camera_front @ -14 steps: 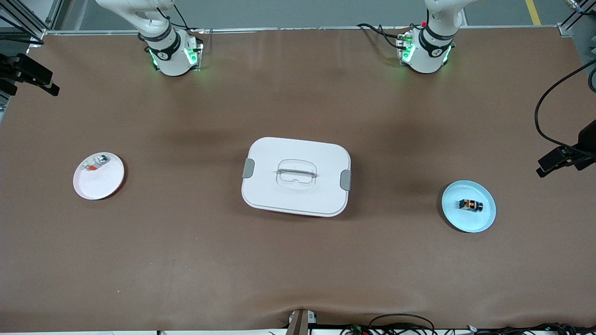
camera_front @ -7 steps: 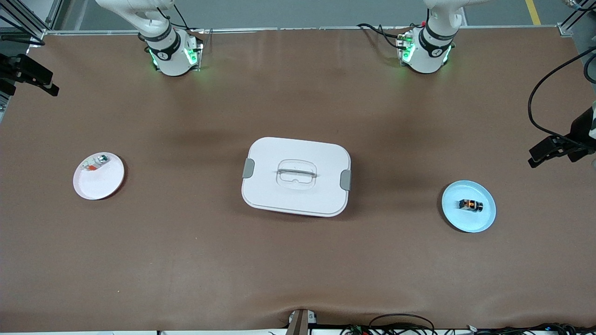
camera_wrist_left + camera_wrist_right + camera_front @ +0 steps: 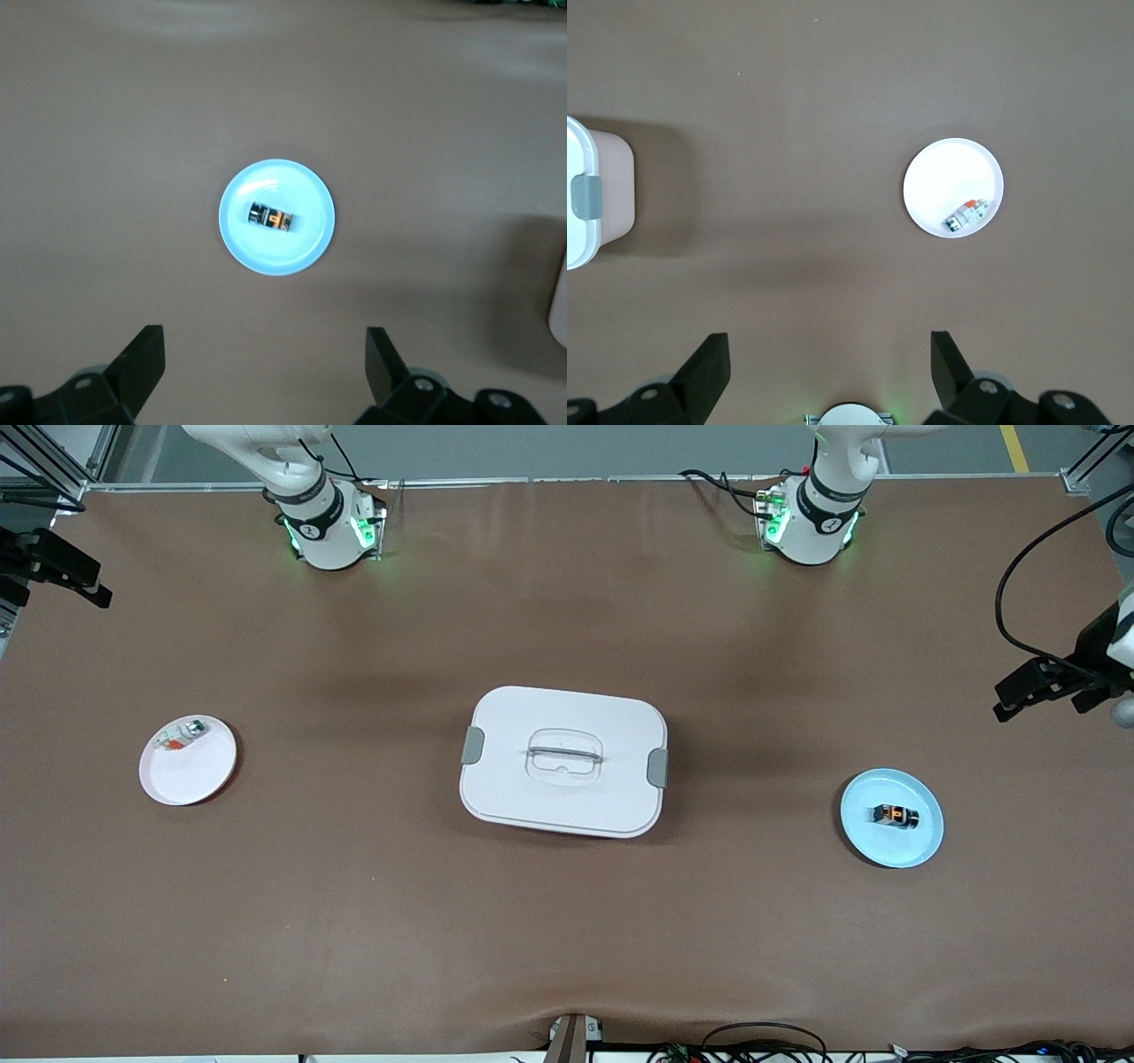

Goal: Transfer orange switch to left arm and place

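even, fairly bright light falls from overhead on the brown table (image 3: 354,921). the box (image 3: 563,760) throws a soft shadow just beside it, toward the left arm's end, and broad faint dark patches lie farther from the camera than the box. no glare on the box lid. the left wrist view is softer: the switch (image 3: 271,217) looks slightly blurred, perhaps from motion. green lamps glow at the arm bases.
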